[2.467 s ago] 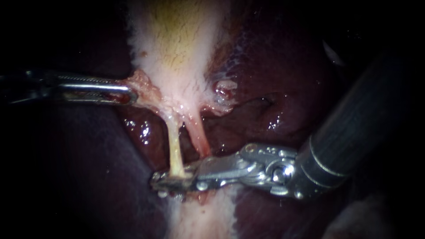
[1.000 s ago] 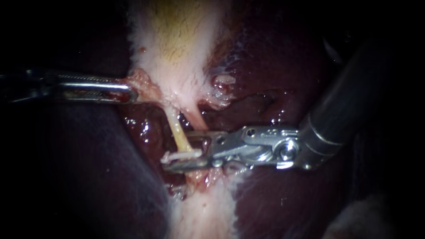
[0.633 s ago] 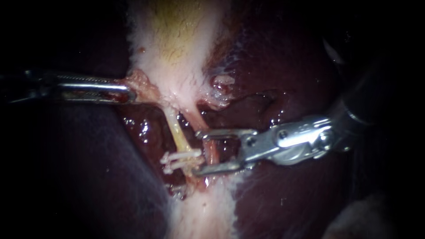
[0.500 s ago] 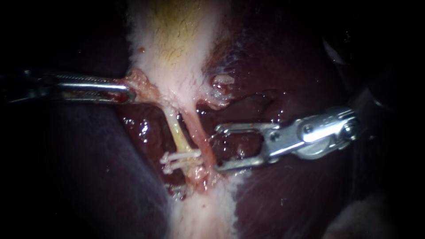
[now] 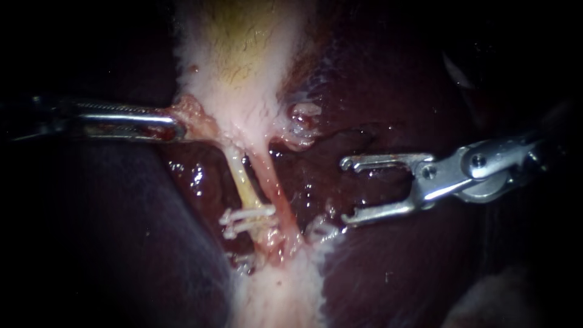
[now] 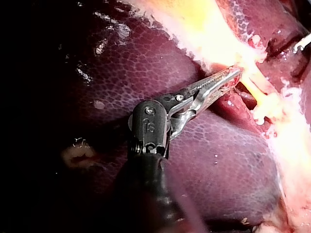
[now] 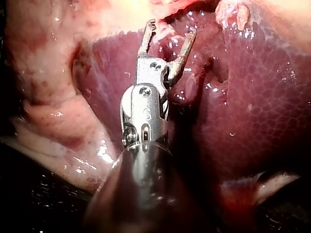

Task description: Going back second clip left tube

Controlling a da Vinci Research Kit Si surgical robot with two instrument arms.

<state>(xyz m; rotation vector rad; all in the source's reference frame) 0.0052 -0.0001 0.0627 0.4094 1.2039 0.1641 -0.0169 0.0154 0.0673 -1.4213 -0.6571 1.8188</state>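
The right instrument [image 5: 344, 191] holds its jaws wide apart with nothing between them, above the wet liver [image 5: 395, 91] and to the right of both tubes. The right wrist view and the endoscope view both show the small hooks at its jaw tips and bare liver showing through the gap.

The left instrument [image 5: 179, 129] has its jaws clamped on the reddish left edge of the gallbladder [image 5: 243, 61]. The left wrist view shows the toothed jaw faces lying together on that tissue, which the endoscope view shows only side-on.

Only the endoscope view shows the task's site plainly. The yellowish left tube [image 5: 245, 185] runs down from the gallbladder's neck, with two white clips [image 5: 246, 218] across its near end. The pink right tube [image 5: 276, 194] lies just beside it, between the clips and the right instrument.
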